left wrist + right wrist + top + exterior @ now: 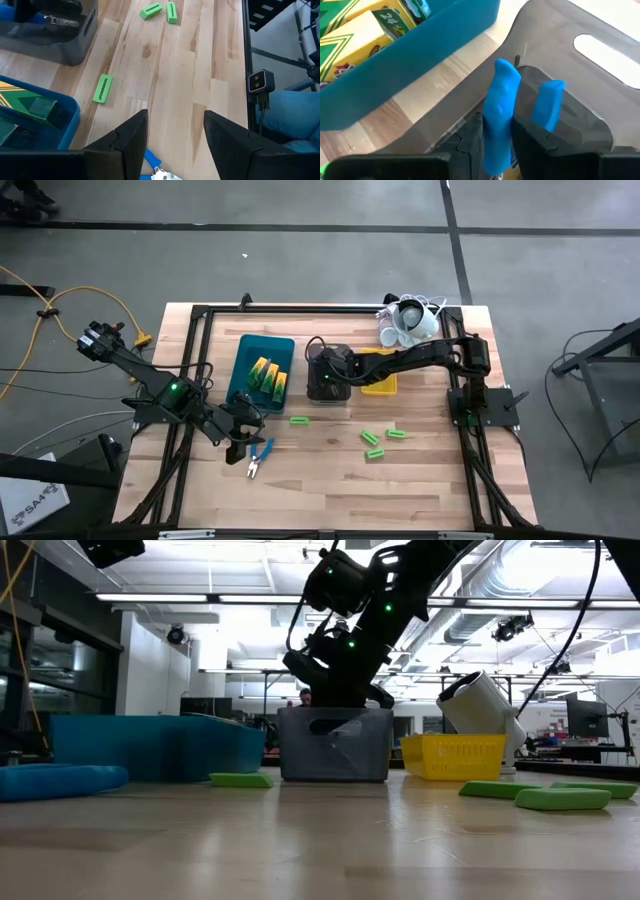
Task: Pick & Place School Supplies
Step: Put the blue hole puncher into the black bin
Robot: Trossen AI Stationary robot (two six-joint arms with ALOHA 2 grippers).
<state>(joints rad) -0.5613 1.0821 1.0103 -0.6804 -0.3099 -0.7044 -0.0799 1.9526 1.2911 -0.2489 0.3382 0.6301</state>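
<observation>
A second pair of blue-handled pliers (258, 458) lies flat on the table, and my left gripper (175, 142) hovers open just to its left, with its tip (156, 171) showing between the fingers. My right gripper (326, 376) reaches down into the grey tray (328, 392), shut on one pair of blue-handled pliers (501, 107). Yellow-and-green boxes (267, 378) lie in the teal tray (247, 352). Several green sticks lie on the wood: one (298, 420) near the teal tray, others (372, 438) toward the right. My right gripper pinches the pliers by one blue handle (496, 131), low on that handle, between its two fingers. The fingers lie along the handle and slant down from above. Both handle ends (550, 97) stick out past the fingertips over the grey tray's floor.
A yellow tray (380, 386) sits right of the grey one. A white cup-like cluster with cords (408, 322) stands at the far right. A dark metal frame (300, 308) edges the table. Bare wood lies near the front edge (340, 490).
</observation>
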